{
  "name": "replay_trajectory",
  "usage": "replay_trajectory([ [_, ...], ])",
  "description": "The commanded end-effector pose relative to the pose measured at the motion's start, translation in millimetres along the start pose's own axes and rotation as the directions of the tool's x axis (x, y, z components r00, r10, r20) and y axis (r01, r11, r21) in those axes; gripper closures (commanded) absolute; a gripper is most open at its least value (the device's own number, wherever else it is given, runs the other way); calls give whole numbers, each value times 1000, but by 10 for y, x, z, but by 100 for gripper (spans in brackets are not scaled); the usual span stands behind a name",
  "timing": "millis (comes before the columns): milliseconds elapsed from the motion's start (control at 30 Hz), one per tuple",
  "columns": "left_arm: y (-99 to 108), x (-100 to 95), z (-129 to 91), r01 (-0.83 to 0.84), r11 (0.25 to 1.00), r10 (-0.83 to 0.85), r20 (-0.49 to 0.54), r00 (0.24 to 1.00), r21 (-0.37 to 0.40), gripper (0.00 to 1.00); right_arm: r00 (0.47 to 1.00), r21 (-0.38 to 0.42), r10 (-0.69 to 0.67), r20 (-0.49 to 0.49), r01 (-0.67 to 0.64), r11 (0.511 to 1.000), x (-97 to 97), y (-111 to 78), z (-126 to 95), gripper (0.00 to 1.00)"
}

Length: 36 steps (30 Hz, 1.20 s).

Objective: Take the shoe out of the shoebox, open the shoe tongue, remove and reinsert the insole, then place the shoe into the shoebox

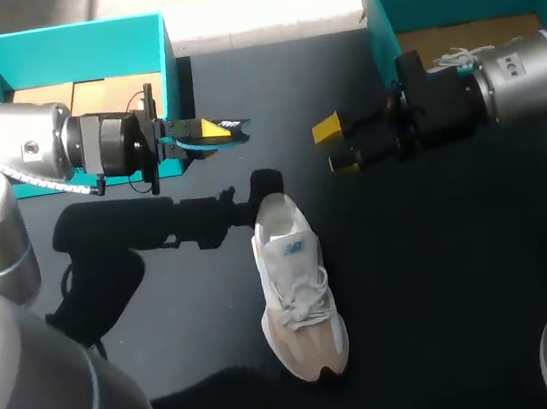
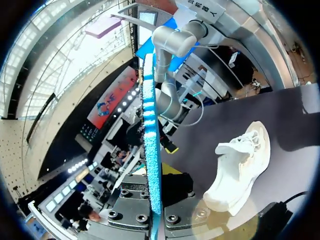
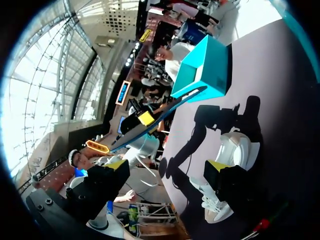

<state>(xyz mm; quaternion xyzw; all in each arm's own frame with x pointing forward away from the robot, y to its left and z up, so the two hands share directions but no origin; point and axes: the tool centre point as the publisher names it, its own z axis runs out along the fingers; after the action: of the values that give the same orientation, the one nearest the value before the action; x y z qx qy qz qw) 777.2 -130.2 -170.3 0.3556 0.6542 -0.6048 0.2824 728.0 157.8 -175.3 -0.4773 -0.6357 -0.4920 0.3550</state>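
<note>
Blue insole (image 2: 151, 150) edge-on, clamped in left jaws, tips hidden, right jaws wide apart, empty, half-hiding white shoe (image 3: 237, 150)

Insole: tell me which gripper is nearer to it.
Left. The left gripper holds the blue insole between its fingers, raised over the table. The right gripper hangs open across from it, facing the insole's tip but apart from it.

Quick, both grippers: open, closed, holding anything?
Left gripper: closed on the blue insole.
Right gripper: open, holding nothing.
</note>
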Motion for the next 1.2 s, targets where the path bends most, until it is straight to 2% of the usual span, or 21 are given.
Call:
replay_trajectory([
  [33,-60,116,37,-698,699,689,-115,715,-157,100,1000,-1,0,0,0,1000,-6,3,23,0],
  [100,-79,138,49,-675,715,669,-101,736,-182,100,1000,-1,0,0,0,1000,-6,3,23,0],
  [633,-79,138,49,-675,715,669,-101,736,-182,100,1000,-1,0,0,0,1000,-6,3,23,0],
  [667,-37,182,92,-677,716,670,-105,735,-173,100,1000,-1,0,0,0,1000,-6,3,23,0],
  [733,-3,227,138,-659,737,660,-52,749,-151,100,1000,6,-4,-5,4,1000,-8,3,37,0],
  [867,3,252,191,-682,724,687,33,725,-102,100,999,-2,-12,-39,12,1000,-3,-13,79,0],
  [1067,9,207,252,-687,718,695,50,717,-112,100,998,-1,-7,-65,7,1000,-1,-48,167,0],
  [1200,32,128,306,-687,715,698,71,712,-130,100,996,33,12,-93,-9,999,-9,-71,308,0],
])
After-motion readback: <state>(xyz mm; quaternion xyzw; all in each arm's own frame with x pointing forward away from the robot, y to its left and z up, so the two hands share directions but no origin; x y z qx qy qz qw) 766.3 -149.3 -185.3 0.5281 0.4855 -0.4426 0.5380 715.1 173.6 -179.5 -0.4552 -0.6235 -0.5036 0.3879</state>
